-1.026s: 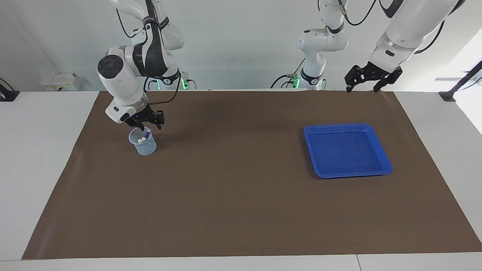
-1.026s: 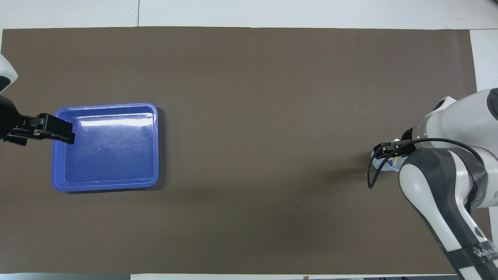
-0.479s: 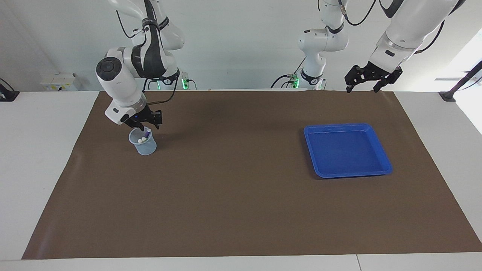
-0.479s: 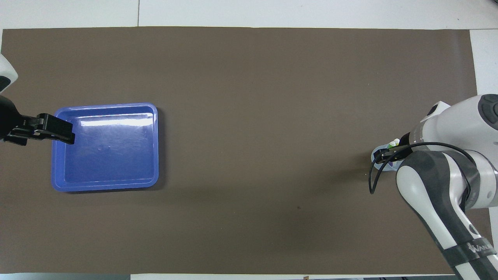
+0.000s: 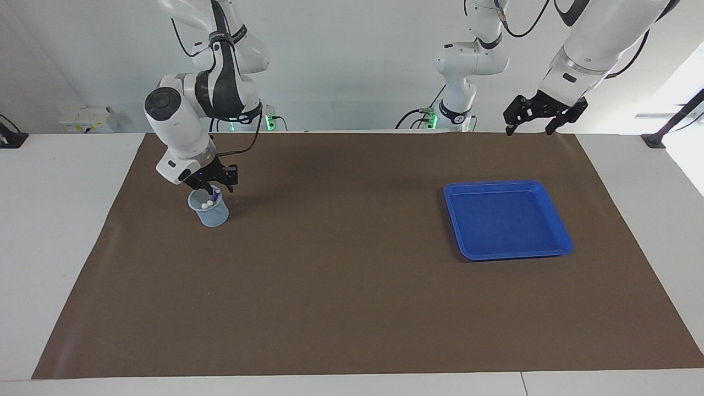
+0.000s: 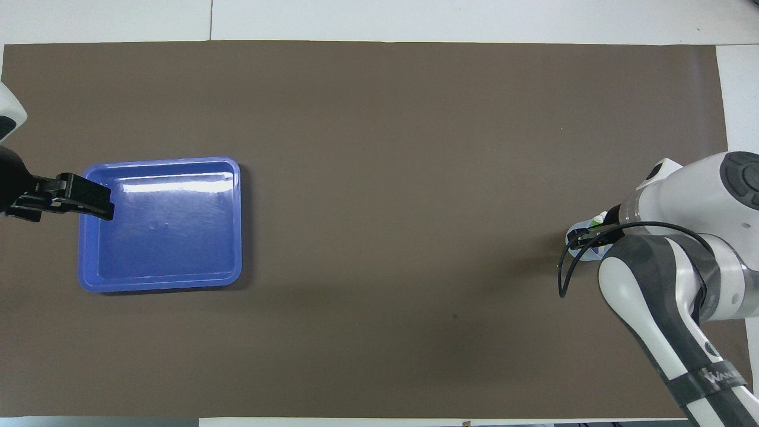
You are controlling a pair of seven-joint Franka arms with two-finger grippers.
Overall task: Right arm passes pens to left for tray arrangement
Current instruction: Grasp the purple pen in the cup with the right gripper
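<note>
A small translucent bluish cup [image 5: 209,213] stands on the brown mat toward the right arm's end of the table, and the pens stand upright in it. The purple pen [image 5: 213,194] sticks up highest, beside two pale pen ends [image 5: 204,205]. My right gripper [image 5: 213,186] hangs right over the cup, down at the purple pen's top. In the overhead view the right gripper [image 6: 584,237] covers most of the cup [image 6: 576,230], and a green pen end [image 6: 597,220] shows beside it. The blue tray [image 5: 506,223] [image 6: 166,231] lies bare. My left gripper [image 5: 531,127] waits open in the air over the tray's edge.
The brown mat [image 5: 341,286] covers most of the white table. Two white arm bases with green lights [image 5: 459,82] stand at the robots' end. A loose black cable [image 6: 563,273] loops from the right wrist over the mat.
The right arm's wrist and elbow have swung a little while its gripper stayed low over the cup at the purple pen. The left arm, tray and cup have not moved.
</note>
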